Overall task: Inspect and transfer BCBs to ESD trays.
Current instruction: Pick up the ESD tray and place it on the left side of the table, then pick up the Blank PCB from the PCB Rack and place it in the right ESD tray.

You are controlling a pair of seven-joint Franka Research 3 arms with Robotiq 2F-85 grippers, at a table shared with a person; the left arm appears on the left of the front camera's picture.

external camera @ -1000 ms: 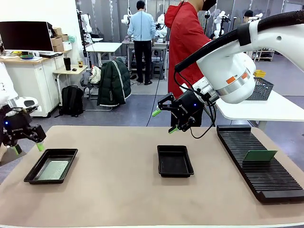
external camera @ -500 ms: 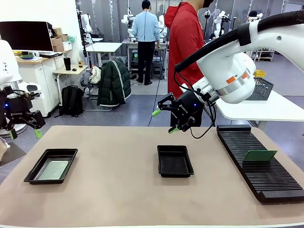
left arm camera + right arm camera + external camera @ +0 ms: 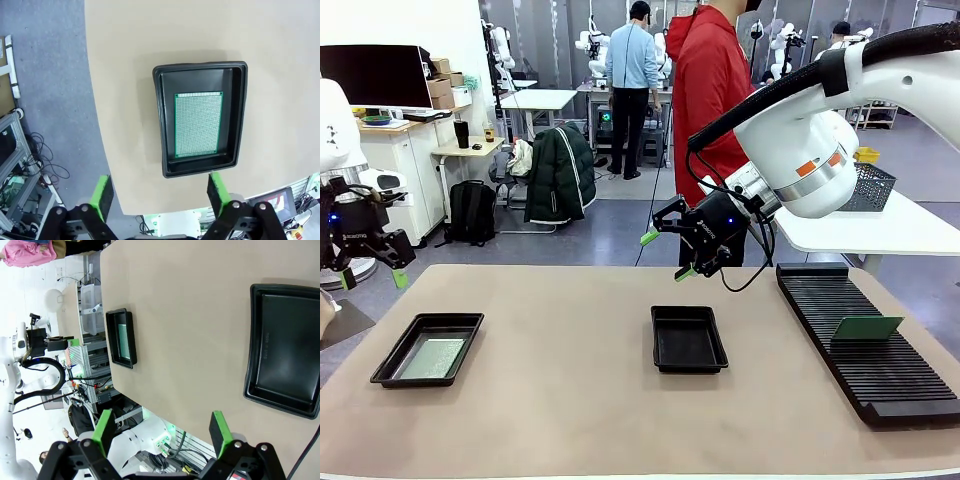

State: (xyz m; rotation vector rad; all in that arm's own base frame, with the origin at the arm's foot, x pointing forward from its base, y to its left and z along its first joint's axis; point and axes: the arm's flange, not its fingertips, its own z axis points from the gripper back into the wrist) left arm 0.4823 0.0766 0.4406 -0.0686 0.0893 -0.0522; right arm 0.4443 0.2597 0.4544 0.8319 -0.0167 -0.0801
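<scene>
Worktop (image 3: 570, 410): tan, matte, smooth, rounded at the corners; grey floor beyond its edge.
Far side: person in a red hooded jacket (image 3: 712, 90), standing behind the right arm.
Left tray (image 3: 382, 372): shallow black plastic, rectangular, with a raised sloping rim and a slight sheen; flat on the worktop near its left edge.
Tray board (image 3: 198, 124): thin flat green BCB with a fine dotted grid over its face and a darker green border; flat on the left tray's floor, a black margin showing all round.
Middle tray (image 3: 660, 360): same black plastic and same sloped rim; smooth dark floor on show from wall to wall; at the worktop's middle.
Rack (image 3: 880, 385): long, black, ribbed with close cross slots; along the worktop's right side.
Rack board (image 3: 866, 327): plain green BCB, on its long edge in a slot, leaning back.
Left hand (image 3: 372, 280): black with green pads, fingers spread wide, nothing between them; high over the worktop's left edge, well above the left tray.
Right hand (image 3: 667, 255): same build, tilted, fingers spread wide, nothing between them; above and behind the middle tray.
</scene>
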